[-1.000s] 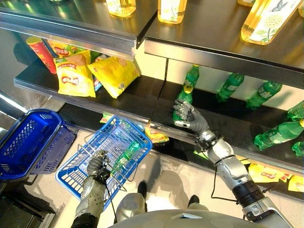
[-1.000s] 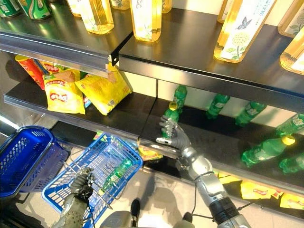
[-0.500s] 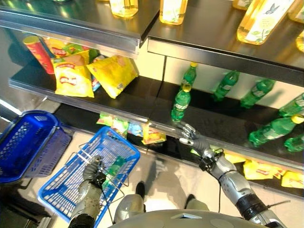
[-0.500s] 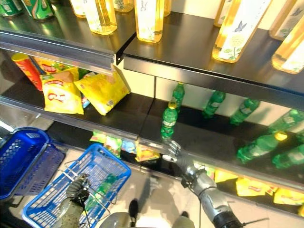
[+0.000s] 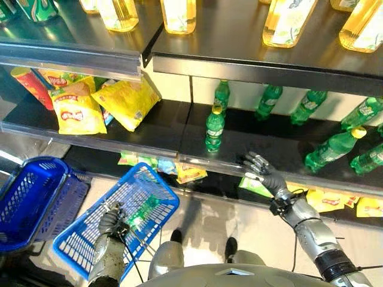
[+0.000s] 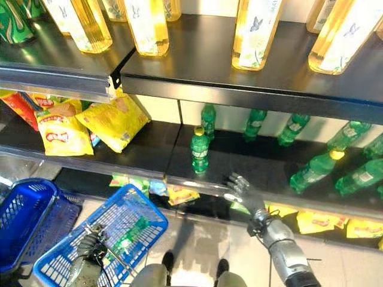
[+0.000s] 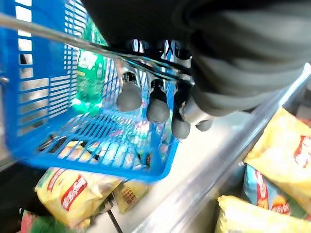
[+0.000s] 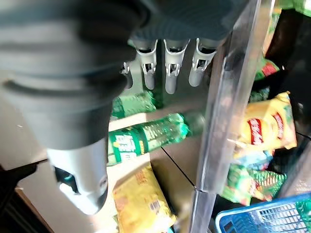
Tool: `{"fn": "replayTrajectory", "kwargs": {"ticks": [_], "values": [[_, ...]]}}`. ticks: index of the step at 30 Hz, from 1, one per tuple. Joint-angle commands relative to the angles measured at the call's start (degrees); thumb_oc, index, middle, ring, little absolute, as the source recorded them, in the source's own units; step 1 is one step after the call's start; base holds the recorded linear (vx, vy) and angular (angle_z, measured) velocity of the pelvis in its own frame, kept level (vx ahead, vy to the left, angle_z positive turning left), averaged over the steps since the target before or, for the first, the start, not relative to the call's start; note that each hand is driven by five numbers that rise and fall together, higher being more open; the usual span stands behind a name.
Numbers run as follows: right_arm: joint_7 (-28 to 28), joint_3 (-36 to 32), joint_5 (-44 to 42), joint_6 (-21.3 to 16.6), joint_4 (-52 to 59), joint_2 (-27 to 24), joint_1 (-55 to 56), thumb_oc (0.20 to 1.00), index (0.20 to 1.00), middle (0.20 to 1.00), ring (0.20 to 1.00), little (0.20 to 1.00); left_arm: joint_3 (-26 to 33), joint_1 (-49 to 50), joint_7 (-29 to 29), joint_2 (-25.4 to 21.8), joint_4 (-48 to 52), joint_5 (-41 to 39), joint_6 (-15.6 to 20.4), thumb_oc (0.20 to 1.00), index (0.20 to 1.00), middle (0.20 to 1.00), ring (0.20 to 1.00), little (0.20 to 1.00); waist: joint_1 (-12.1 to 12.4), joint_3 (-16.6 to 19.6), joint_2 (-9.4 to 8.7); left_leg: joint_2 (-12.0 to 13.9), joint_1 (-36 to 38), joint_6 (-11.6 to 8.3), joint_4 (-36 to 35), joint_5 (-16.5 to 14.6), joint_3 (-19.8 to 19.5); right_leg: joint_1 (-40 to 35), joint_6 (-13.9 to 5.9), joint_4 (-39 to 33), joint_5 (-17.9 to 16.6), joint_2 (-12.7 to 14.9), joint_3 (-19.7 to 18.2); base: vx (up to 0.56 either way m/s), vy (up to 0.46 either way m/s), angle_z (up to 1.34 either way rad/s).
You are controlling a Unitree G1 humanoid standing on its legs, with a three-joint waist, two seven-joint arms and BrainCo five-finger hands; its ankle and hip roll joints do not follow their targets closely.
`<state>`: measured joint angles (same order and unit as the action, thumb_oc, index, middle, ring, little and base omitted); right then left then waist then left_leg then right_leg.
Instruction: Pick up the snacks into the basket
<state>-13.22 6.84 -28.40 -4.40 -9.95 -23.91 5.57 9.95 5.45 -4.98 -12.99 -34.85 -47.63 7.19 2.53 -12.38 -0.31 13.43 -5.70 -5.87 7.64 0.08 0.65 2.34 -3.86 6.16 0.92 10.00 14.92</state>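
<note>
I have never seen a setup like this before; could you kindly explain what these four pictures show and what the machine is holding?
This is a humanoid robot standing at shop shelves. Two pictures come from a stereo camera on its head, looking down; the other two come from cameras on its wrists, very close to each robot hand.

The left robot hand has its fingers curled round the wire handle of a blue basket, which already holds a green bottle. The right robot hand is open and holds nothing, by the front edge of the middle shelf.

That shelf carries yellow snack bags and green soda bottles. The shelf above has bottles of yellow liquid, and more snack packets lie below. A second blue basket sits at the left.
</note>
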Motion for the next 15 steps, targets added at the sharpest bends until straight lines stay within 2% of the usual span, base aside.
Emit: {"fn": "replayTrajectory", "kwargs": {"ticks": [1,5,6,7,8,10,12,13,15], "values": [[0.60,-0.76,2.53,-3.13,2.97,-1.61,0.32,1.000,1.000,1.000,1.000,1.000,0.38,-4.15,2.00,-0.05,8.36,-0.91,6.27,0.200,0.200,0.200,0.200,0.200,-0.60,1.68,0.53,2.88,3.56,-1.45,-11.38,11.67,0.60,0.43,-3.66,4.88,2.13,-0.03,-4.55,0.03,0.318,0.47],[0.43,-0.75,3.16,-2.59,2.34,-1.05,0.79,1.000,1.000,1.000,1.000,1.000,0.04,-4.77,1.99,-0.20,7.04,-0.68,6.07,0.200,0.200,0.200,0.200,0.200,-1.07,1.75,1.32,0.95,3.87,-1.52,-10.51,8.82,-0.24,-0.19,-4.86,4.78,0.92,2.20,-5.51,0.02,0.304,0.28],[0.47,-0.35,2.13,-2.18,1.35,0.54,0.35,1.000,1.000,1.000,1.000,1.000,-0.61,-5.53,2.12,-1.15,6.73,0.11,6.25,0.200,0.200,0.200,0.200,0.200,-1.02,1.44,0.09,-2.36,3.48,-0.24,-8.77,5.87,-0.06,-0.95,-6.43,2.54,-1.53,5.18,-6.80,0.00,0.523,0.04],[0.27,-0.12,1.45,-1.91,0.78,1.24,0.02,1.000,1.000,1.000,1.000,1.000,-0.63,-5.51,2.12,-1.25,7.22,0.22,6.33,0.200,0.200,0.200,0.200,0.200,-0.79,1.31,-0.30,-3.58,3.08,0.45,-8.16,4.88,0.04,-0.89,-7.02,1.67,-2.52,6.22,-7.31,-0.01,0.424,-0.07],[0.26,-0.12,1.45,-1.92,0.76,1.26,0.01,1.000,1.000,1.000,1.000,1.000,-0.63,-5.51,2.11,-1.27,7.23,0.23,6.32,0.200,0.200,0.200,0.200,0.200,-0.75,1.32,-0.39,-3.67,3.03,0.51,-8.05,4.81,0.11,-0.87,-7.08,1.63,-2.55,6.31,-7.39,-0.01,0.221,-0.14],[-0.57,1.16,0.40,-1.33,-0.19,2.82,-0.83,1.000,1.000,1.000,1.000,1.000,-0.34,-5.73,2.11,-2.16,7.98,0.75,6.53,0.200,0.200,0.200,0.200,0.200,-0.23,1.33,-1.65,-7.27,3.07,2.23,-8.20,3.11,0.97,-0.37,-8.75,-0.41,-6.72,9.58,-7.88,-0.02,0.338,-0.08],[-1.41,1.56,-0.39,-0.75,-0.10,3.43,-1.10,1.000,1.000,1.000,1.000,1.000,0.03,-6.04,2.35,-2.89,8.47,1.12,6.76,0.200,0.200,0.200,0.200,0.200,0.03,1.33,-2.52,-9.49,3.19,3.35,-8.70,2.36,1.22,-0.18,-9.64,-0.97,-9.58,11.66,-8.11,0.00,0.295,-0.13],[-1.41,1.56,-0.39,-0.75,-0.10,3.45,-1.10,1.000,1.000,1.000,1.000,1.000,0.03,-6.03,2.35,-2.91,8.47,1.12,6.75,0.200,0.200,0.200,0.200,0.200,0.05,1.32,-2.59,-9.57,3.21,3.40,-8.71,2.36,1.26,-0.19,-9.69,-1.01,-9.61,11.75,-8.16,0.00,0.200,-0.11],[-2.18,2.24,-0.49,-0.35,-0.06,4.21,-1.08,1.000,1.000,1.000,1.000,1.000,0.03,-5.74,2.59,-3.62,8.72,2.03,6.77,0.200,0.200,0.200,0.200,0.200,0.40,1.32,-3.49,-11.52,3.61,4.45,-9.32,1.73,1.77,0.39,-10.24,-1.46,-12.08,13.30,-8.45,0.01,0.217,-0.06]]}}
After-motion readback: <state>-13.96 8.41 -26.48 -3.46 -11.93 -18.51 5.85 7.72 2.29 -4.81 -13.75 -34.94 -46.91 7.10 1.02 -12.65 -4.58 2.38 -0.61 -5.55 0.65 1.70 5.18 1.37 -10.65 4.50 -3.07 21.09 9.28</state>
